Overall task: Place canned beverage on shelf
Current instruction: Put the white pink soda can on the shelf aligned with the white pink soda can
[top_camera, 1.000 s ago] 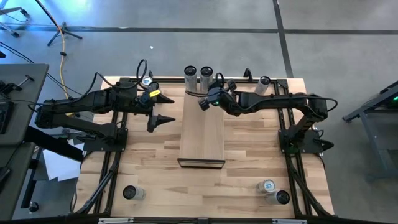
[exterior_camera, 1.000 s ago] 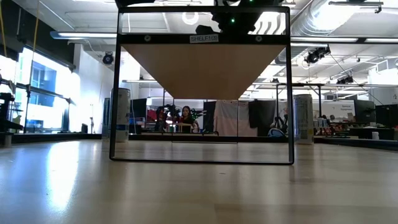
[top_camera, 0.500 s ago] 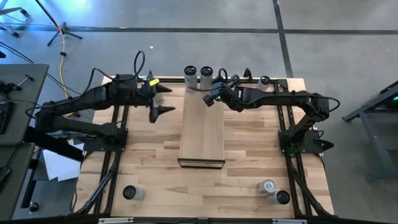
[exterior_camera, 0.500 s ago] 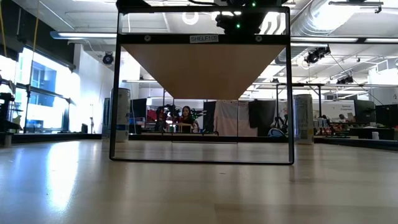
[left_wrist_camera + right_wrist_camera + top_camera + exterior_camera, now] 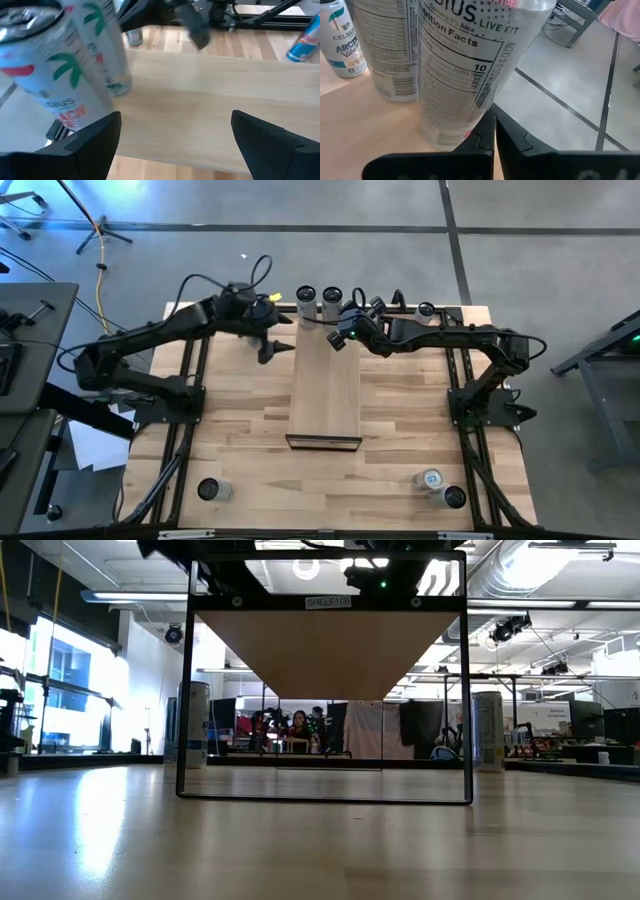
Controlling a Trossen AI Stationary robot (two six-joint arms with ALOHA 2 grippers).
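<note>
The shelf (image 5: 325, 395) is a long pale board raised over the middle of the table. Two tall cans stand side by side on its far end, one on the left (image 5: 306, 300) and one on the right (image 5: 331, 300). My left gripper (image 5: 279, 338) hangs open just left of the shelf's far end. The left can (image 5: 65, 65) is ahead of it and nothing is between its fingers (image 5: 97, 137). My right gripper (image 5: 342, 318) is shut and slants down toward the right can (image 5: 470, 65) from the right. My right gripper's shut fingertips (image 5: 489, 122) stand right at the lower side wall (image 5: 462, 127) of the right can. They come slanting down from the table's right. I cannot tell whether they touch it. The can stands with its base on the shelf.
More cans stand on the tabletop: one at the far right (image 5: 426, 310), one near left (image 5: 207, 490), two near right (image 5: 432, 479) (image 5: 452, 497). In the low view the shelf's black frame (image 5: 465, 690) stands on the table.
My left gripper has swung toward the table's right and far edge, and a little down, up to the shelf's far end, staying open. My right gripper has edged slightly toward the cans, still shut. The cans have kept their places.
</note>
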